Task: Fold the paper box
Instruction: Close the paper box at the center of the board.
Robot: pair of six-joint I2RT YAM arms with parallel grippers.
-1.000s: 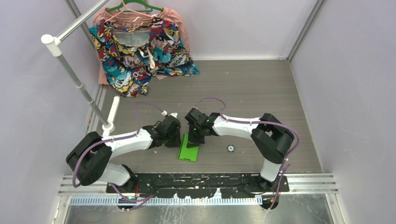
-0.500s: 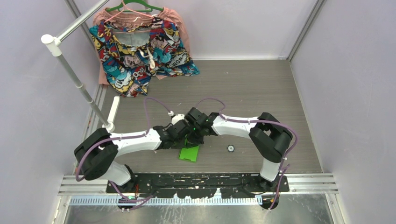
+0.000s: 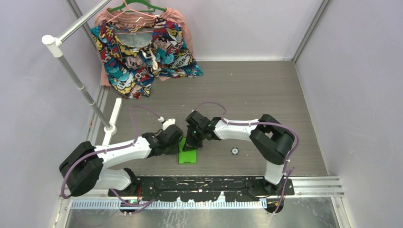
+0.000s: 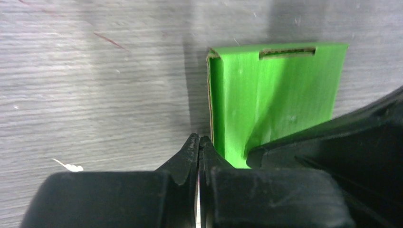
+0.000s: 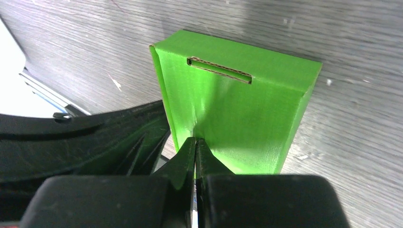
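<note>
1. The right gripper is clenched, jaws together with nothing seen between them. Its tips press down on the top face of the paper box, where a shallow crease runs up the card from the contact point
2. The left gripper is also clenched and empty. Its tips are set on the table just beside the box's left wall, about midway along it
3. Done so far, as I judge it: the lime-green card already stands as a shallow rectangular box with its top panel down and its long side walls folded square
4. Left to do: the slot at the far end shows a brown cut edge, and I cannot tell whether a tab sits in it. The near end is seen only small from above, so its closure cannot be checked either. The task looks late but not confirmed finished
5. Position: the box lies flat near the middle of the table, towards the near edge, between the two arms. Both grippers meet around the middle of its length, the left one off its left side and the right one above it, and the box extends both farwards and nearwards from their tips
</note>
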